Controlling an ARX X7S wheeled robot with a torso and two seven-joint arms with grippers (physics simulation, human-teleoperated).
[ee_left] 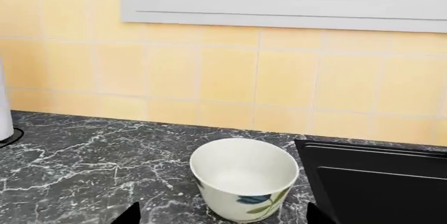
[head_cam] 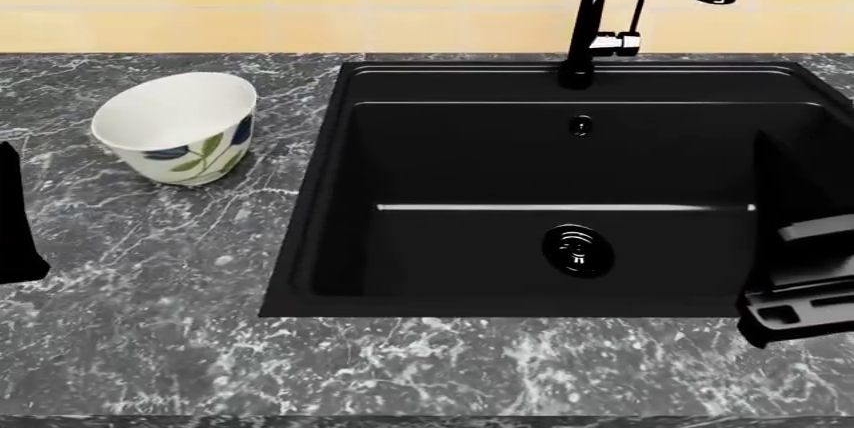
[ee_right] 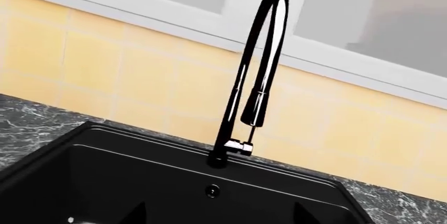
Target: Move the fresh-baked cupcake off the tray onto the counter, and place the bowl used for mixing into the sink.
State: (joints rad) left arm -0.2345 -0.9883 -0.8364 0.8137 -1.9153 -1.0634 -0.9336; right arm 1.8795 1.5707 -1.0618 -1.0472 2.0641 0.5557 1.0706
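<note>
Head view shows my dark grey-black marble-look counter [head_cam: 147, 338] with white veins running across the whole near side, and set into it the large rectangular matte black sink [head_cam: 441, 248] with its round drain [head_cam: 577, 249] and a tall black faucet [head_cam: 587, 18] rising from its far rim. Left of the sink, near its far left corner but apart from it, the round deep white ceramic bowl [head_cam: 178, 128] with a blue-and-green leaf pattern stands upright on the counter, plain white and empty inside.

My left gripper [ee_left: 222, 214] shows only as two dark fingertips well apart, released, with the bowl just beyond them. My right gripper [ee_right: 216, 214] likewise shows two spread tips over the sink, holding nothing.

No writing or brand can be read anywhere. Only the wrist views show the grey window frame [ee_left: 279, 9] above the yellow tiled wall [ee_left: 209, 77]; only the left wrist view catches a white upright object [ee_left: 4, 103] at the far left, unclear what.
</note>
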